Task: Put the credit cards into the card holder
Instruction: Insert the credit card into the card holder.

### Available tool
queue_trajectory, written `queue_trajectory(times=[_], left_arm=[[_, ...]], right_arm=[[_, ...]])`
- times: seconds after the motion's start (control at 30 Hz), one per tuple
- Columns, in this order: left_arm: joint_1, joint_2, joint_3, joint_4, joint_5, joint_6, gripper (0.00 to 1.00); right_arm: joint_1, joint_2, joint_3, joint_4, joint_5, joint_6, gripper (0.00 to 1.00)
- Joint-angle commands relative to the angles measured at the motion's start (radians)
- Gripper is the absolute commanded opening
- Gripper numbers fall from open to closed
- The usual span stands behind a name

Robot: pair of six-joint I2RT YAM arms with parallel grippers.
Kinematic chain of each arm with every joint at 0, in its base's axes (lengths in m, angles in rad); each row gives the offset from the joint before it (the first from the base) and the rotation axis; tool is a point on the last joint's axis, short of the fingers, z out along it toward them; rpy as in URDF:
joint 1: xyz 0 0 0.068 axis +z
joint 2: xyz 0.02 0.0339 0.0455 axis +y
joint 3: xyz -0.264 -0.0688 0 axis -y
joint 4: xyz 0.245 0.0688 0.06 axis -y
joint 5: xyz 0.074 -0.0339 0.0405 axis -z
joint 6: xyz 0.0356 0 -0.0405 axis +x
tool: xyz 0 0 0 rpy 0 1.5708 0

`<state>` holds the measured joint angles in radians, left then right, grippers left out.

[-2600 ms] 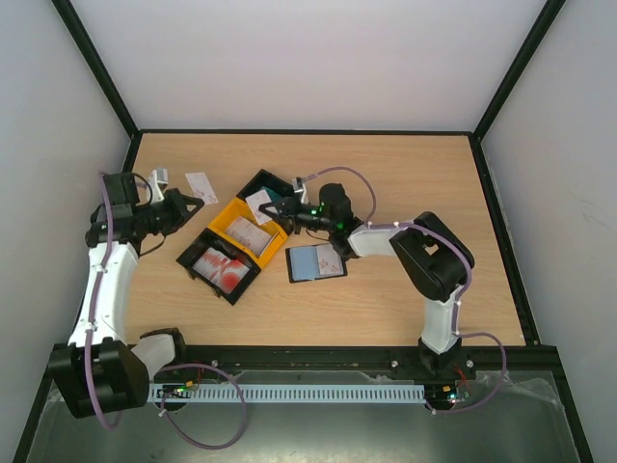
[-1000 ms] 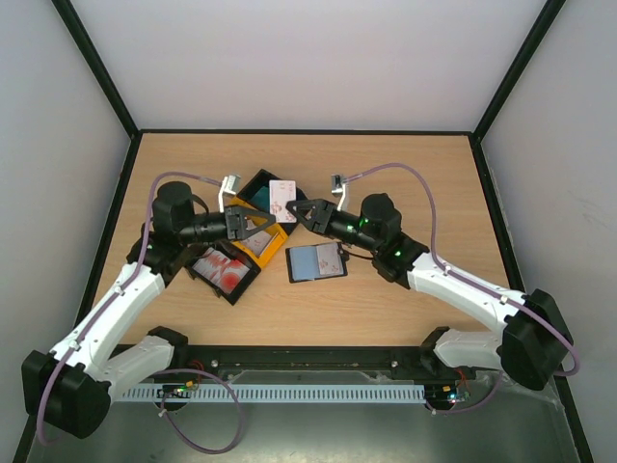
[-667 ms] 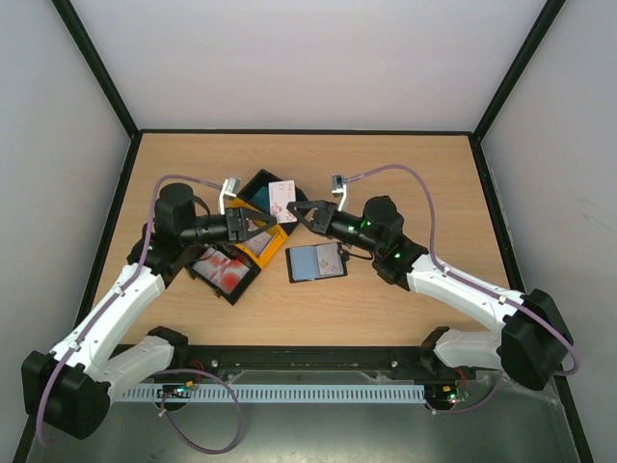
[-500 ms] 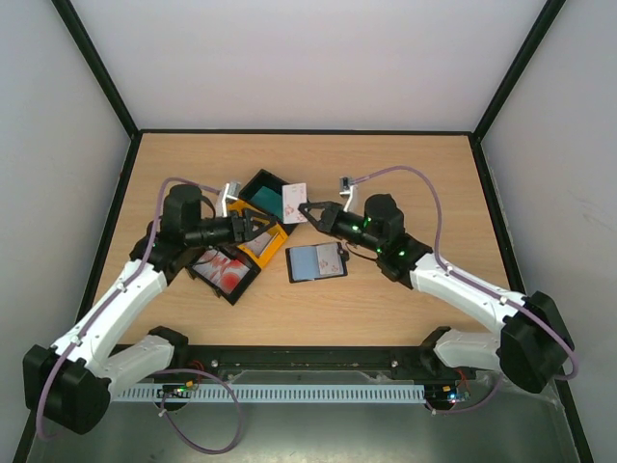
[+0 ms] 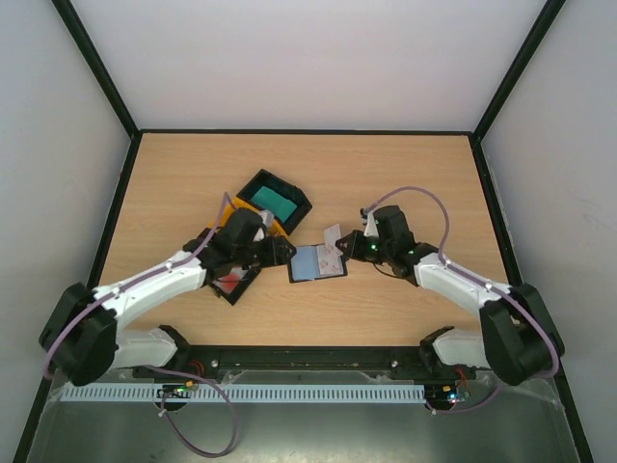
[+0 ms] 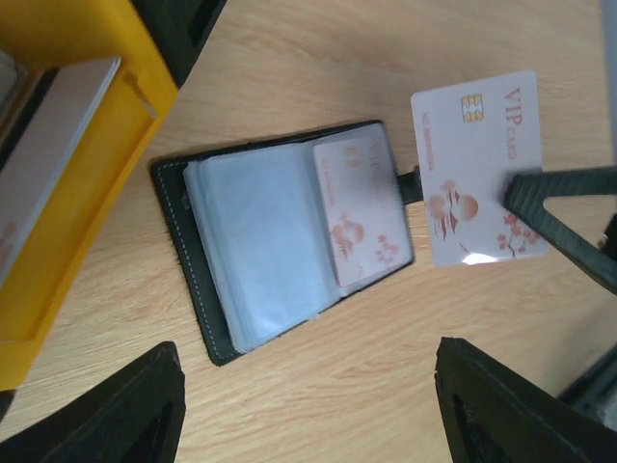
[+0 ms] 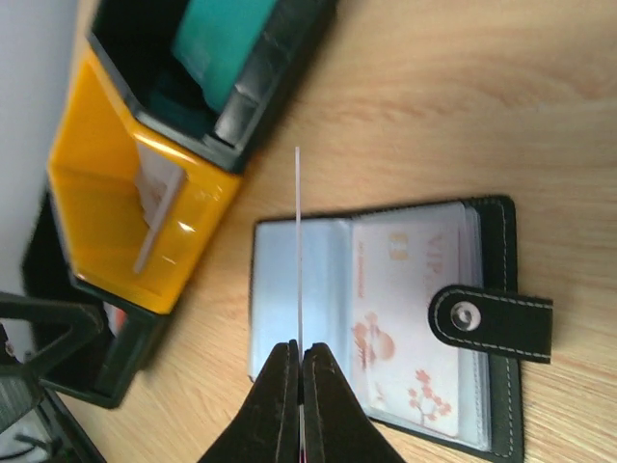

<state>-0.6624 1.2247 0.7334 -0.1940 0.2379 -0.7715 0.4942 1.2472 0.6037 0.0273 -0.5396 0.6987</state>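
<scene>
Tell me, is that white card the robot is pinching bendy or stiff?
Probably stiff: pinched at just one edge by the right jaws, the white card shows as a straight line with no droop. Likely very light, being so thin. Its shiny face could be slippery.

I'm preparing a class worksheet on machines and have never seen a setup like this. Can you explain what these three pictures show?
Two white robot arms are bolted at the near edge of a wooden table. One picture looks down from above; the other two come from a camera on each wrist. On the table lie an open black card holder with a tucked-in card, a yellow tray and a black tray of teal cards. The right pincer is shut on a white VIP card, held close to the holder. The left pincer is open and holds nothing.
</scene>
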Motion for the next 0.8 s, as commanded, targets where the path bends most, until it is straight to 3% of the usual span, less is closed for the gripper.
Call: queue_trajectory(times=[0.0, 0.27, 0.77], left_arm=[[-0.063, 0.099, -0.011, 0.059, -0.126, -0.039, 0.69], [-0.112, 0.239, -0.006, 0.087, -0.196, -0.055, 0.45], [-0.134, 0.438, 0.062, 0.093, -0.224, -0.05, 0.37]], right_arm=[[-0.005, 0.081, -0.009, -0.01, -0.074, -0.093, 0.02], [-0.005, 0.241, 0.005, 0.067, -0.158, -0.111, 0.02], [-0.005, 0.361, -0.011, 0.222, -0.176, 0.002, 0.02]])
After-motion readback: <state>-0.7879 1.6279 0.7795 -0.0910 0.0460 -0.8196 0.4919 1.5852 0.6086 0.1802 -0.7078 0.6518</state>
